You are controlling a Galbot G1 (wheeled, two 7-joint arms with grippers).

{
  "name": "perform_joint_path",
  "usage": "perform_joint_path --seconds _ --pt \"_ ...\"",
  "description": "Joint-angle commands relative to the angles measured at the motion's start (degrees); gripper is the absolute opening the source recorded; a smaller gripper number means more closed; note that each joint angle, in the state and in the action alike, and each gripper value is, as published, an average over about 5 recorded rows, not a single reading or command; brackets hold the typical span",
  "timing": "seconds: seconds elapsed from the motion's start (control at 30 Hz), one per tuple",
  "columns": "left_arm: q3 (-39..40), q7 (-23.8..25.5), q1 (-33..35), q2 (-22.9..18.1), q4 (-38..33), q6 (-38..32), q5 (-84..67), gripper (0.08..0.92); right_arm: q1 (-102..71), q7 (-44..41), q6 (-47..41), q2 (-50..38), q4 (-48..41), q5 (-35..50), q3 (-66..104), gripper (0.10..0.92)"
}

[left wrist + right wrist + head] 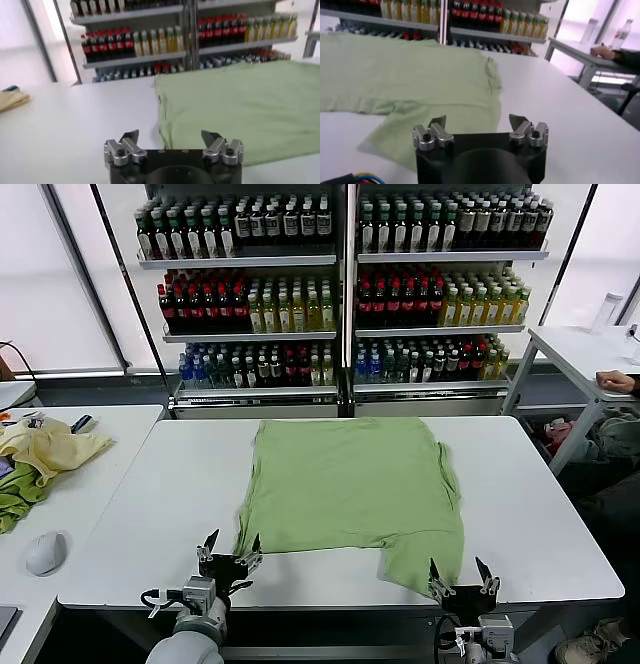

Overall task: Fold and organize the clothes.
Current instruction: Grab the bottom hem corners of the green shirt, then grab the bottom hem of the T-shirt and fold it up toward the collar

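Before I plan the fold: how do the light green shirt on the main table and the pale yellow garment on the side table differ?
The light green cotton shirt lies spread flat, covering much of the white main table; the pale yellow garment is crumpled in a heap on the side table. The shirt lies before both open grippers; the yellow one is far off to the robot's left. Both are soft cloth, untouched.

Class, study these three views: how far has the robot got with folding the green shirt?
Done: the light green shirt lies spread mostly flat on the white table, one part trailing toward the near edge. In hand: nothing; the left gripper and right gripper are open at the near edge, the right one over the trailing part. Left: every fold, then tidying.
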Motion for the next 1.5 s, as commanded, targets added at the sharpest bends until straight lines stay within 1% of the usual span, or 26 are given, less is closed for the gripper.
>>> perform_joint_path --seconds 0.03,0.1,0.17,0.27,0.33,0.53,0.77,0.97,1.03,1.1,1.17,1.33,1.5 --pt "0.73 -0.94 -2.64 1.02 3.01 3.42 -0.66 0.823 0.21 -0.01 -1.23 -0.29 -0.19 1.00 0.21 0.823" --pt "0.93 -1.00 -2.74 0.96 3.23 3.43 -0.69 0.821 0.16 0.45 -1.40 -0.22 -0.60 0.87 -0.01 0.823" --pt "1.12 -1.08 -2.80 0.92 3.51 3.44 -0.80 0.802 -0.14 0.91 -1.50 -0.08 -0.97 0.58 -0.37 0.823" --pt "1.21 -1.22 -2.75 0.92 3.97 3.45 -1.28 0.732 -0.63 1.25 -1.44 0.27 -1.30 0.19 -0.84 0.818" --pt "1.21 -1.28 -2.64 0.99 4.25 3.47 -1.91 0.672 -0.75 1.34 -1.41 0.48 -1.43 0.16 -0.98 0.793" --pt "1.07 -0.81 -1.60 1.36 3.52 3.49 -5.30 0.498 -0.67 1.65 -1.57 0.57 -1.87 1.41 -1.02 0.647" --pt "1.19 0.98 0.10 1.41 1.98 3.27 -8.37 0.299 -0.35 1.68 -2.52 0.29 -2.17 5.78 -0.81 0.440" --pt "1.20 1.91 0.99 1.43 1.18 1.33 -9.45 0.138 -0.35 0.42 -2.17 -0.14 -1.68 7.69 -0.57 0.266" --pt "1.22 2.17 1.33 1.43 0.74 0.41 -9.71 0.116 -0.44 -0.33 -1.41 -0.34 -1.29 7.88 -0.38 0.214" --pt "1.18 2.39 1.60 1.50 0.24 -0.47 -9.99 0.113 -0.49 -0.95 -0.67 -0.55 -0.88 7.83 -0.10 0.158" --pt "1.06 2.59 1.79 1.67 -0.29 -1.46 -10.27 0.113 -0.50 -1.43 -0.21 -0.81 -0.39 7.82 0.27 0.128" --pt "0.21 2.81 1.94 2.58 -2.24 -4.00 -11.73 0.113 -0.13 -2.80 1.36 -1.97 1.44 7.84 1.68 0.121" --pt "-0.74 3.02 1.46 4.48 -4.27 -5.46 -14.05 0.113 2.11 -4.05 3.52 -3.97 2.94 9.01 4.30 0.121"
